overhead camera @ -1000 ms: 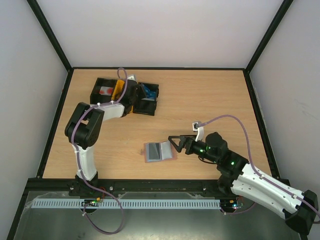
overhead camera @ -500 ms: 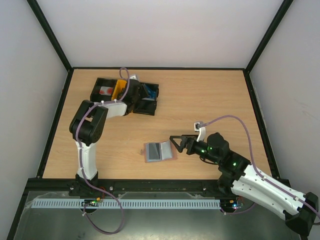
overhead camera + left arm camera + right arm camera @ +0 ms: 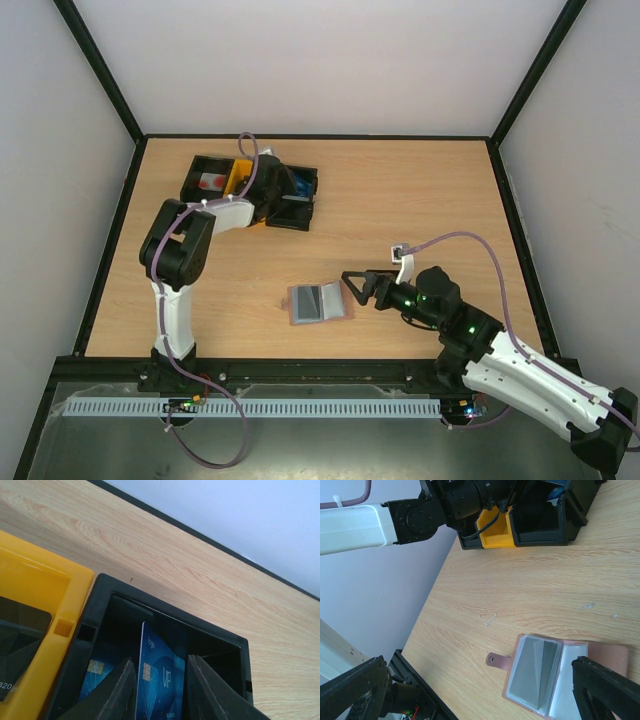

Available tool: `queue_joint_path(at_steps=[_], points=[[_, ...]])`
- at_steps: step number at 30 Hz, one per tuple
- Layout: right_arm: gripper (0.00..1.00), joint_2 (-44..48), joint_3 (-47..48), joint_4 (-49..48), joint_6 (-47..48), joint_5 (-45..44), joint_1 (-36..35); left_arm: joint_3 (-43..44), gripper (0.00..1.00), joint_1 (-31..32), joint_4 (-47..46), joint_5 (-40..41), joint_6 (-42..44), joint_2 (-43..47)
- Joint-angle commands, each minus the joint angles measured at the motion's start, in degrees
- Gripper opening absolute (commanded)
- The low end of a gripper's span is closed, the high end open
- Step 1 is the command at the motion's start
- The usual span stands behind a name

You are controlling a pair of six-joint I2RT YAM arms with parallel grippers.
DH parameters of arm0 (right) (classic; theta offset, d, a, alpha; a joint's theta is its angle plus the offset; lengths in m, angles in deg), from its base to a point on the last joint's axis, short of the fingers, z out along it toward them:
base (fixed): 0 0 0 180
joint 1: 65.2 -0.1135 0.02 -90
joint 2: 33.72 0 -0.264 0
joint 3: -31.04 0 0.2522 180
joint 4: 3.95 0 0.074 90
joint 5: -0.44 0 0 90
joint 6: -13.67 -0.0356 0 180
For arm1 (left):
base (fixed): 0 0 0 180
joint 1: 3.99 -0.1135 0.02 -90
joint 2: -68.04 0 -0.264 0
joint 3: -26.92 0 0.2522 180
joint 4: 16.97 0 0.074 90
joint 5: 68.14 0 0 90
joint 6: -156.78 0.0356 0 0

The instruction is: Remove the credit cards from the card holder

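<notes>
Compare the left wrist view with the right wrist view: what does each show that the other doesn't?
Left wrist only: a blue VIP card standing in the black bin, framed by the left gripper, and a dark card in the yellow bin. Right wrist only: the open card holder flat on the table, and the right gripper, spread wide. Both: the yellow bin, black bin and table.

Pale walls (image 3: 330, 60), black corner posts (image 3: 100, 70), light wooden table (image 3: 420, 190)

The left arm (image 3: 172, 300) and right arm (image 3: 520, 368) are built of white shells and black joints. A mauve cable (image 3: 460, 236) is strung along each. The fingers (image 3: 117, 692) are moulded in black.
</notes>
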Motion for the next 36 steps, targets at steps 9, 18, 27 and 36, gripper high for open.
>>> queue_joint_path(at_steps=[9,18,27,36], points=[[0.98,1.6,1.3,2.5,-0.6,-2.4,0.1,3.2,0.49,-0.3,6.2,2.3,2.2,3.7],[0.98,0.4,1.0,1.8,-2.1,-2.8,0.1,2.5,0.65,-0.2,9.7,-1.3,2.8,9.6],[0.91,-6.4,0.4,-1.6,-2.8,1.1,0.0,-6.3,0.6,-0.2,12.9,-11.8,2.0,20.7],[0.48,-13.8,-1.7,-8.9,-5.9,5.9,0.0,-19.1,0.53,-0.2,18.4,-24.0,2.0,32.9]])
